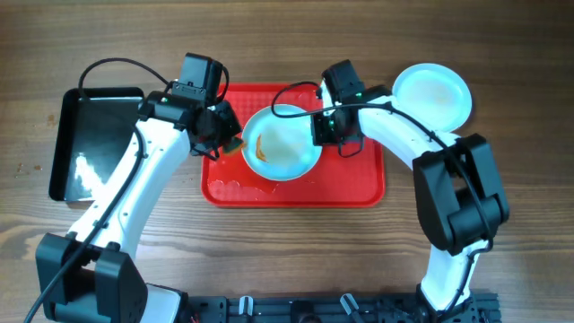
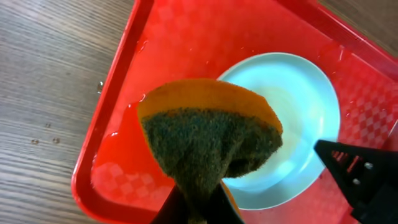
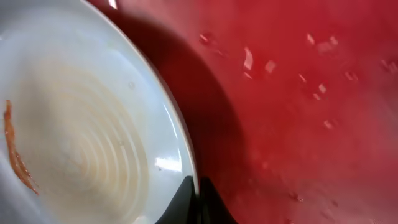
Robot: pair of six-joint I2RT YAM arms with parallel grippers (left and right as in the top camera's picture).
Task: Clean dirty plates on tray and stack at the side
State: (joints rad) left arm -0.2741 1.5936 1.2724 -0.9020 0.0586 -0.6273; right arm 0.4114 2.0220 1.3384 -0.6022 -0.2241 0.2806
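At the middle of the wooden counter [image 1: 538, 224], the large red rectangular plastic tray [image 1: 359, 184] is partly covered by both arms. The left end effector [image 1: 226, 144] is plain to see from overhead, but its wrist view cuts off all but the fingertips [image 2: 180, 208]. Two round pale-blue-white plastic plates are in view. One [image 1: 282, 148] lies on the tray and bears an orange smear [image 1: 258, 148]; the other [image 1: 432, 94] sits on the counter just beside the tray's far right corner. A single glossy black tray [image 1: 90, 135] lies to the left. The left end effector is pinched narrow on an orange sponge [image 2: 211, 140] with a dark green scouring face, at the smeared plate's left rim; whether the two touch is unclear. The right end effector [image 3: 198, 200] is nipped closed on the smeared plate's right rim.
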